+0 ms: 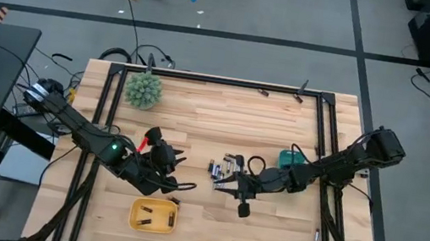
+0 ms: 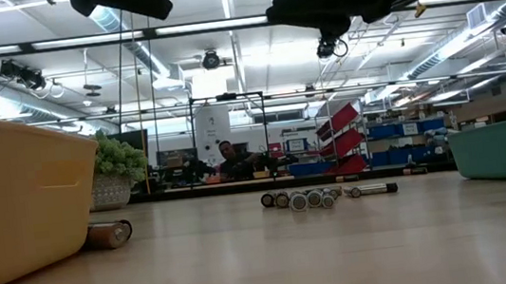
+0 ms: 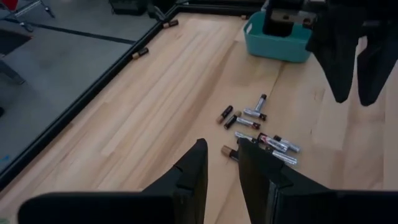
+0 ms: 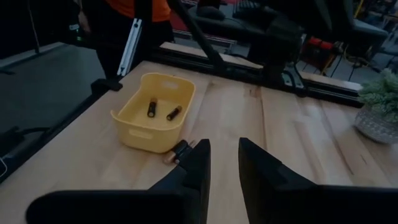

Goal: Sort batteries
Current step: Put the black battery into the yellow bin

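Yellow tray [image 2: 20, 197]: fills the near left of the low view, with one copper-ended battery [image 2: 109, 234] lying on the wood just beside its wall; from above, this tray [image 1: 154, 216] sits below the left gripper, toward the table's front edge.
Tray contents: the right wrist view shows two dark batteries [image 4: 163, 111] on the floor of the yellow tray [image 4: 142, 127], apart from each other.
Left gripper [image 1: 172, 159]: raised off the table between the spiky green plant [image 1: 143, 90] and the yellow tray; its fingers [image 3: 193, 171] stand a narrow gap apart with nothing between them.
Loose batteries [image 3: 258, 130]: scattered cluster on the wood ahead of the left gripper's fingertips, one copper-ended cell [image 3: 229, 152] nearest them; in the high view the cluster [image 1: 223, 169] lies between the two grippers.
Right gripper [image 1: 232, 186]: above the table just beside the cluster, on the side toward the front edge; fingers [image 4: 194, 165] narrowly parted, holding nothing.
Teal bin [image 1: 290, 160]: behind the right gripper, along its arm.
Stray cells: two batteries [image 3: 153, 38] lie just inside the black frame rail, well apart from the left gripper.
Background: a person [image 2: 227, 156] sits far across the room.
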Action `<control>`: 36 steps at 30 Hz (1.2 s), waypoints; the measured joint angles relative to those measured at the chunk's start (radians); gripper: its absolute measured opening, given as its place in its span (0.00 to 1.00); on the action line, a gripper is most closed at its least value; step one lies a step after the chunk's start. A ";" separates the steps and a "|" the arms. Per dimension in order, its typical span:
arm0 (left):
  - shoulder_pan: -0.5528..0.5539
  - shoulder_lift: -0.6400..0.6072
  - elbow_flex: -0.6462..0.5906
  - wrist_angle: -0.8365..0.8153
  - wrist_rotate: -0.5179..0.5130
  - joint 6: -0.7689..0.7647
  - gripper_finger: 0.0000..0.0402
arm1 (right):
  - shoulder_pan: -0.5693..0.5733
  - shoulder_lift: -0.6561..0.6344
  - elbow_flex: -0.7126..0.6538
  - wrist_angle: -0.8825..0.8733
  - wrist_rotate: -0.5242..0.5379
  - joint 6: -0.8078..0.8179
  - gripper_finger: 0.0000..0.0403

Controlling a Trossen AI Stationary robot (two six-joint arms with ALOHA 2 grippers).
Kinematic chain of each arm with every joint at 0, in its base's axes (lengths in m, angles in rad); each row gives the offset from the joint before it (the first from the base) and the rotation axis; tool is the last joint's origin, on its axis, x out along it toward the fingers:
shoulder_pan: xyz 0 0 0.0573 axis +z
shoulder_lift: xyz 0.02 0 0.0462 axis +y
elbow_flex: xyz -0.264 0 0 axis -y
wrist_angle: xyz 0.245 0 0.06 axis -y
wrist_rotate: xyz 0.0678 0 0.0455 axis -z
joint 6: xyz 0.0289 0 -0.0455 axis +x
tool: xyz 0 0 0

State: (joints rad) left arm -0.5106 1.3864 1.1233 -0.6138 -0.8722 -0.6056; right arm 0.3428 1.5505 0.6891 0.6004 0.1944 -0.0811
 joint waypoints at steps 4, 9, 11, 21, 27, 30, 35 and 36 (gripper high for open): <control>0.000 0.008 0.000 0.000 0.001 0.000 0.21 | 0.000 0.000 0.000 0.000 0.023 -0.003 0.17; 0.000 0.008 0.000 -0.001 0.001 0.006 0.21 | -0.015 0.001 0.000 0.002 0.031 -0.001 0.17; 0.000 0.008 0.000 -0.001 0.000 0.017 0.21 | -0.020 0.001 0.000 0.004 0.032 0.000 0.16; 0.000 0.008 0.000 0.114 0.000 0.019 0.21 | -0.042 0.002 0.000 0.002 0.174 0.046 0.15; 0.000 0.009 -0.001 0.140 -0.061 0.063 0.21 | -0.090 -0.028 0.007 -0.087 0.342 0.104 0.12; 0.000 0.011 -0.023 0.150 -0.101 0.103 0.21 | -0.136 -0.039 0.058 -0.195 0.328 0.128 0.11; 0.001 0.012 -0.093 0.149 -0.209 0.107 0.21 | -0.225 -0.029 0.125 -0.290 0.224 0.106 0.11; 0.001 0.012 -0.109 0.142 -0.238 0.109 0.21 | -0.243 -0.029 0.127 -0.286 0.178 0.087 0.11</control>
State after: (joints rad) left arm -0.5098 1.3979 1.0145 -0.4722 -1.1102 -0.4965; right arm 0.1000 1.5211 0.8164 0.3145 0.3727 0.0061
